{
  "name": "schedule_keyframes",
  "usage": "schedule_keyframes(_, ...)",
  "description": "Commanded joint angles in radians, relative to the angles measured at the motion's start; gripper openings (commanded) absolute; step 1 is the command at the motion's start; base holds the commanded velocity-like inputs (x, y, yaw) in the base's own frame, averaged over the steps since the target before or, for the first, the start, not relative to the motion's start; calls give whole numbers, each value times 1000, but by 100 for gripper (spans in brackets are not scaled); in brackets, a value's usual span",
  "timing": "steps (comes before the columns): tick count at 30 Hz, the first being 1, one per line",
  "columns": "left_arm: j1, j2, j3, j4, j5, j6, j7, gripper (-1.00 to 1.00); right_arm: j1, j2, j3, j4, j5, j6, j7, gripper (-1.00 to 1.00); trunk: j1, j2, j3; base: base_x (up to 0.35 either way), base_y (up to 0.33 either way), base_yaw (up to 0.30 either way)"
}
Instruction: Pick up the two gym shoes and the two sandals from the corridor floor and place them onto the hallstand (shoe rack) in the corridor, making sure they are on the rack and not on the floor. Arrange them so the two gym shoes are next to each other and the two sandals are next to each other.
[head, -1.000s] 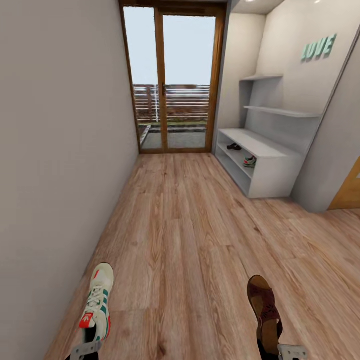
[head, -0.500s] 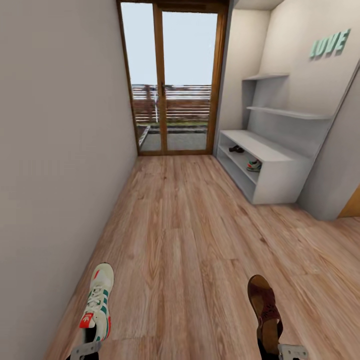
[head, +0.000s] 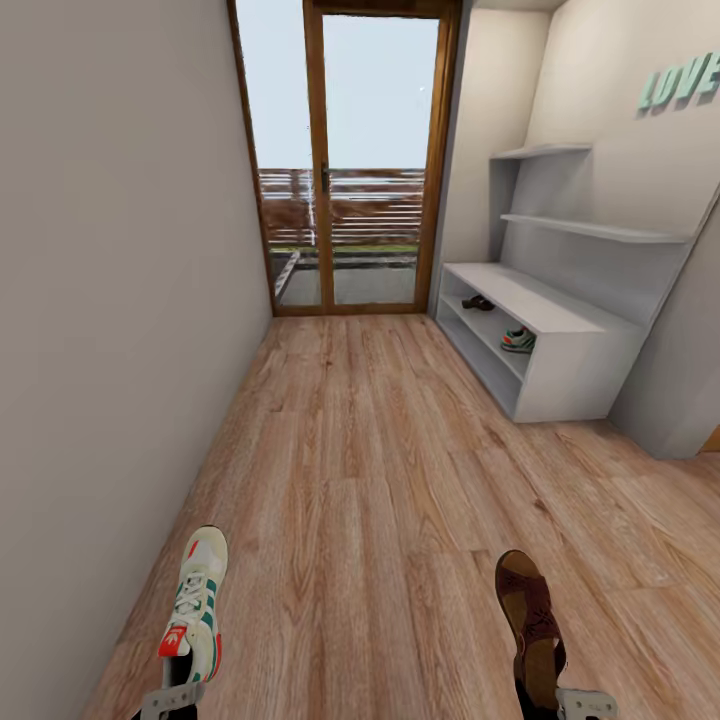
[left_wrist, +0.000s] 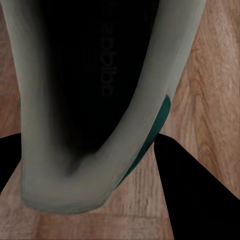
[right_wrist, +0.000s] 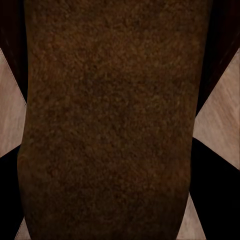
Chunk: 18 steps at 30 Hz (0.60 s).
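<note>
**Ana:** What's in front of you, biggest first?

**Me:** The corridor floor runs away from me to a glass door at the far end. The rack stands far right against the wall, with a long low worktop and open shelves beneath. On one of those shelves I see a sneaker nearer me and a dark sandal farther along, apart from each other.

**Ana:** And the other two shoes?

**Me:** I'm carrying them. The second sneaker is near left, toe pointing away, and my left tool is pinching its heel end. In the left wrist view the pale collar sits between the two dark fingers. The second sandal is near right, and the right tool is clamped at its heel. The right wrist view has a grainy brown surface wedged between the fingers.

**Ana:** How do they handle?

**Me:** Both look light, I'd say. The sneaker's collar is probably soft and could squash or swing, since the toe hangs far out from the grip. The sandal's wedge heel seems stiffer, a firmer place to hold, though smooth leather might slip. I'd judge slow driving is wise, then each goes beside its mate on the shelf.
</note>
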Motion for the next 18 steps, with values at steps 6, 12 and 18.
schedule_keyframes(6, -1, 0, 8, 1, -6, -3, -9, -100, -1, 0, -9, 0, 9, -4, 7, -100, 0, 0, -1, 340, 0, 0)
schedule_keyframes(12, -1, -1, 7, 1, -7, -3, -9, -100, -1, 1, -8, 0, 9, -4, 7, -100, 0, 0, -1, 339, 0, 0)
schedule_keyframes(18, -1, -1, 7, 1, -6, -3, -9, -100, -1, 1, -8, 2, 9, -4, 8, -100, 0, 0, -1, 339, 0, 0)
